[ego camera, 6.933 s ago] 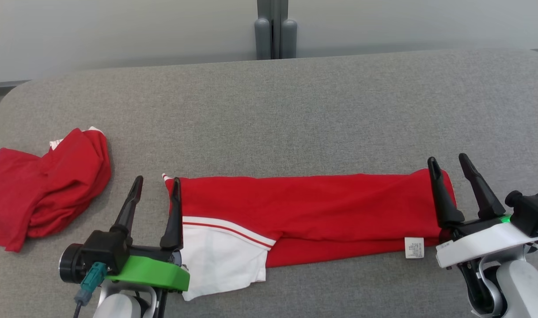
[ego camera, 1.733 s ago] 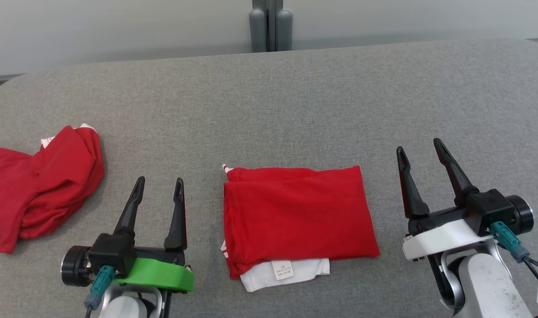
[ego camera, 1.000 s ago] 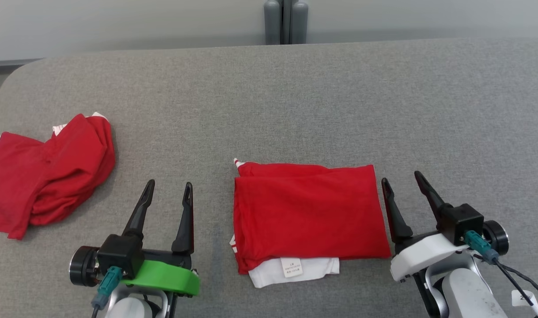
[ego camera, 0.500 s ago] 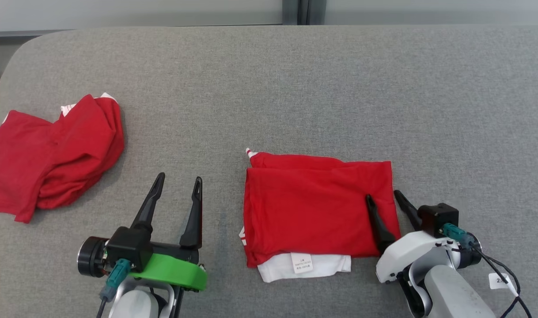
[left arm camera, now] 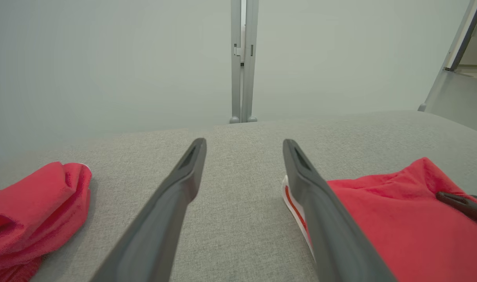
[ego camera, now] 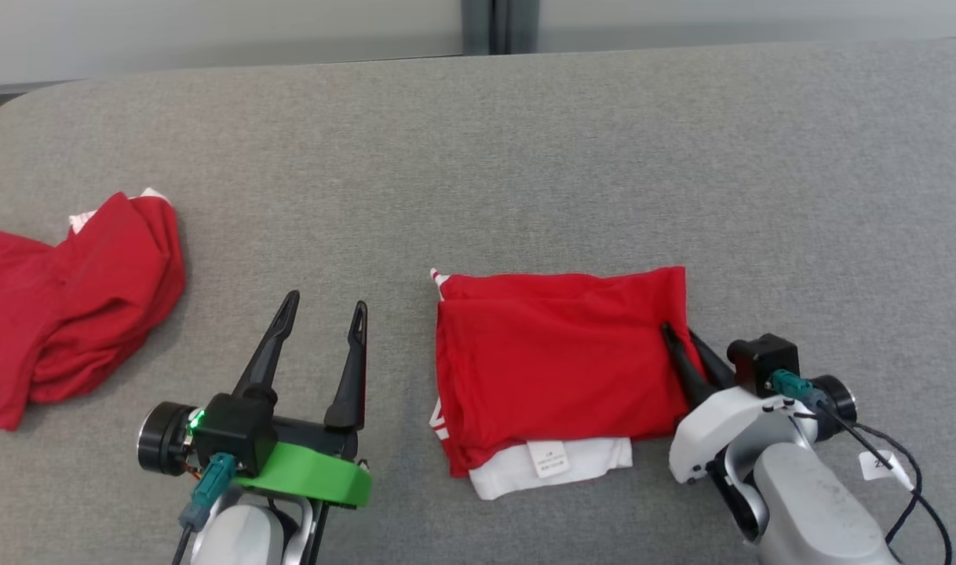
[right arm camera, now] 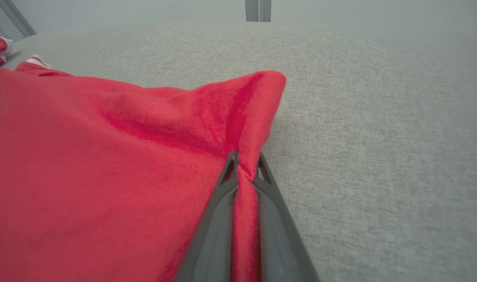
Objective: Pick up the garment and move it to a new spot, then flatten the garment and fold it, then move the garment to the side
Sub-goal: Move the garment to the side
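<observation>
Red pile (ego camera: 70,298) cut off at L edge, label (ego camera: 547,458) txt too small

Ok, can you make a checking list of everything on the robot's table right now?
Surface: grey fabric tabletop, flat, no stains seen.
Job's things: folded red garment near the middle, its white label showing at the near edge.
Clutter: crumpled red garment at the far left, apart from the folded one.
Grippers: left claw open, holding nothing, beside the folded garment; right claw shut on the folded garment's right edge.
Cables: left teal plug with its cable at the left wrist; right teal plug with a black cable and small tag at the right wrist.
Surroundings: pale wall and grey post behind the table.
</observation>
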You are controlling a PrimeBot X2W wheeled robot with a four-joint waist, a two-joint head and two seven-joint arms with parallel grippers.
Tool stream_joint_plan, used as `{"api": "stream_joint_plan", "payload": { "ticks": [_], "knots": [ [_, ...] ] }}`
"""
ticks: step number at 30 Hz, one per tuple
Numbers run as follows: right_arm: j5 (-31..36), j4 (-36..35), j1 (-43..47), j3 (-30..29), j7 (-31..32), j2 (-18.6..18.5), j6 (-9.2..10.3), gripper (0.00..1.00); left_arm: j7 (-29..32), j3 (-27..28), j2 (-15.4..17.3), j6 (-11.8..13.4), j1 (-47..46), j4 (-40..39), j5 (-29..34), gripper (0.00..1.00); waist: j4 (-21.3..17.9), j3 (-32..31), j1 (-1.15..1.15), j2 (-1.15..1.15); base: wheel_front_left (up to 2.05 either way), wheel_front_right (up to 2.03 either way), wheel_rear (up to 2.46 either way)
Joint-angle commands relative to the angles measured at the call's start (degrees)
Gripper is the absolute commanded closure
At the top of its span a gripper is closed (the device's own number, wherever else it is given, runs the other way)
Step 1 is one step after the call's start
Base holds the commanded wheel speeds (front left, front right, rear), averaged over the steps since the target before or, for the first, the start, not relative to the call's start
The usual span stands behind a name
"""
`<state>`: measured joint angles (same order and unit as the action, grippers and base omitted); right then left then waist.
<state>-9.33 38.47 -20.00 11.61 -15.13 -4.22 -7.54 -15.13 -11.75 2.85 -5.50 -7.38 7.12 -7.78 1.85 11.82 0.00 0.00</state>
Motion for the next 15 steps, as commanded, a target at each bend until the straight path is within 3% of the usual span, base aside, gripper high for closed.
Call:
{"api": "stream_joint_plan", "payload": {
  "ticks": [1, 7, 15],
  "knots": [
    [1.1, -0.5, -1.4, 0.4, 0.0, -1.6, 0.10, 1.00, 0.0, 0.0, 0.1, -0.3, -1.5, -0.5, 0.6, 0.00, -2.7, 0.7, 0.00, 0.00, 0.00, 0.00, 0.00],
    [3.0, -1.2, -7.3, 3.2, 0.0, -7.9, 0.10, 1.00, 0.0, -1.3, 0.9, -1.3, -4.5, -1.6, 3.6, 0.00, -8.3, 4.9, 0.00, 0.00, 0.00, 0.00, 0.00],
    [2.2, -0.5, -17.4, 5.6, 0.0, -16.1, 0.10, 1.00, 0.0, -5.1, 3.7, -2.0, -13.1, -3.9, 5.3, 0.00, -15.2, 15.4, 0.00, 0.00, 0.00, 0.00, 0.00]
  ]
}}
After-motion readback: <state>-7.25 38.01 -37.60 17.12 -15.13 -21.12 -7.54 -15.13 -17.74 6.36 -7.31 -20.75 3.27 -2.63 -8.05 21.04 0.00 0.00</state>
